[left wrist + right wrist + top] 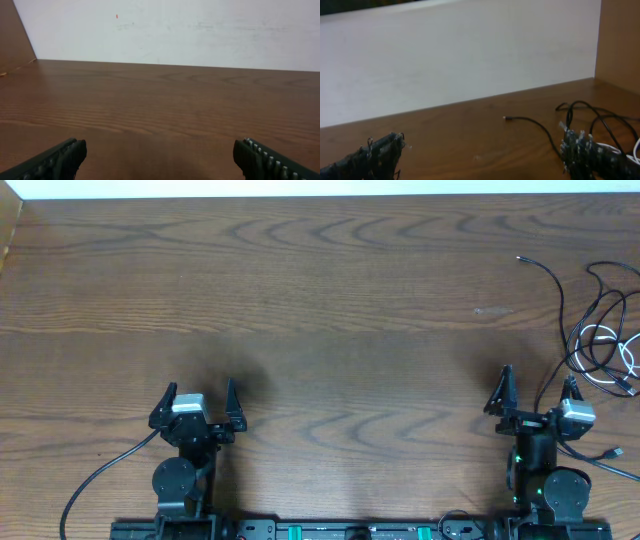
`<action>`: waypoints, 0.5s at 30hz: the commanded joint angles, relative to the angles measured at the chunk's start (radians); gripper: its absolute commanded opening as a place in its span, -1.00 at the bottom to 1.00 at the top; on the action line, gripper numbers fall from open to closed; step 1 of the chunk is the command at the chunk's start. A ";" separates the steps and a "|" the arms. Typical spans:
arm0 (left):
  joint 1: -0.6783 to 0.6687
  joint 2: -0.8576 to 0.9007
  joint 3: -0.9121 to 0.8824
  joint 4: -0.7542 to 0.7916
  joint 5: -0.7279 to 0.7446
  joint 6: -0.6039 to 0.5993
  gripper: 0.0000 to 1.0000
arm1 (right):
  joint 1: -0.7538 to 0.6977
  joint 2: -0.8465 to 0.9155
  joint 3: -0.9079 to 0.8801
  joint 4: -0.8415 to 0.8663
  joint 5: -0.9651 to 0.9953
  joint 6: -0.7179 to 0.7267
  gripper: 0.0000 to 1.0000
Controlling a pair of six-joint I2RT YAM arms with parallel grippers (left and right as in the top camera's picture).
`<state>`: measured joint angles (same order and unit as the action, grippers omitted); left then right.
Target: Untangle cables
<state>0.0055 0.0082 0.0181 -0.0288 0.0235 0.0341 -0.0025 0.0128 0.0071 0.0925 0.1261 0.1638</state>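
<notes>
**Cables heaped at the right edge, left arm waiting, right arm moving**

The cables [598,340] lie in a loose knot at the far right of the table [320,300]. Black loops cross a white one, and one black tail runs out toward the middle, ending in its plug [520,258]. The right gripper [538,380] is just beside the knot, jaws wide apart and empty. The left gripper [198,392] is well apart from it, also spread and holding nothing.

To my eye the untangling is not yet begun. The right arm looks best placed to start. It should take the free black tail near the plug, not at the crossings, and draw it slowly toward the bare middle. The left could then pin the knot so it doesn't drag along.
</notes>
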 commanded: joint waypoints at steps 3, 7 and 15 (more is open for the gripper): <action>0.005 -0.004 -0.014 -0.045 -0.028 0.014 0.97 | -0.005 -0.008 -0.002 -0.087 -0.039 -0.079 0.99; 0.005 -0.004 -0.014 -0.045 -0.028 0.014 0.97 | -0.005 -0.008 -0.002 -0.163 -0.059 -0.104 0.98; 0.005 -0.004 -0.014 -0.045 -0.028 0.014 0.97 | -0.005 -0.008 -0.002 -0.164 -0.065 -0.129 0.98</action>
<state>0.0055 0.0082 0.0181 -0.0288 0.0235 0.0341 -0.0025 0.0120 0.0067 -0.0647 0.0753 0.0612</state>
